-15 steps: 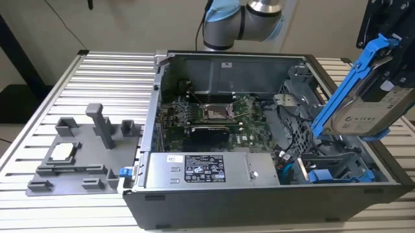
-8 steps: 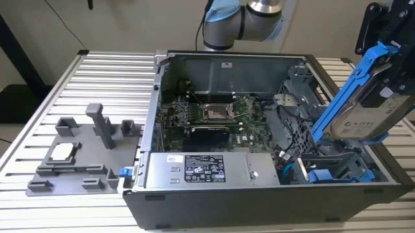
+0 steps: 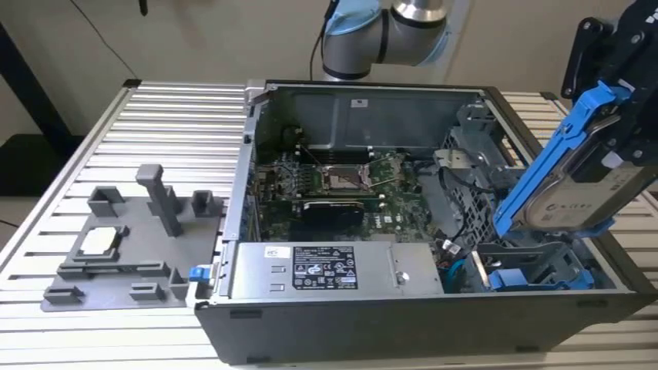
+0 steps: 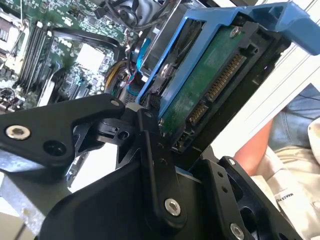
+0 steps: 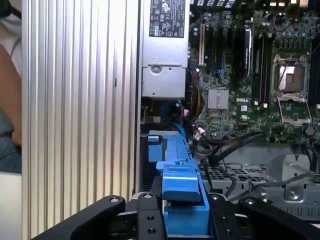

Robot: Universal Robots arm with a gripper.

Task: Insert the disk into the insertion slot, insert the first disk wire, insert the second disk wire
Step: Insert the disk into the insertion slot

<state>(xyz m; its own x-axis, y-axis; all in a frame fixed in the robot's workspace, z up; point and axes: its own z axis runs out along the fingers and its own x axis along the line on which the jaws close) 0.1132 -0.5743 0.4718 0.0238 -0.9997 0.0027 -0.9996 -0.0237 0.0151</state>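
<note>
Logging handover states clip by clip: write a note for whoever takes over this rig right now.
Gripper: shut on the disk, clamped on its blue carrier.
Disk: held tilted in the air above the insertion slot, at the exterior view's right end of the open computer case; not in the slot.
Done: the disk is in the grip, over the slot.
Left: seating the disk, and both wires. In the second wrist view the disk's connectors are bare, with nothing plugged in.
</note>
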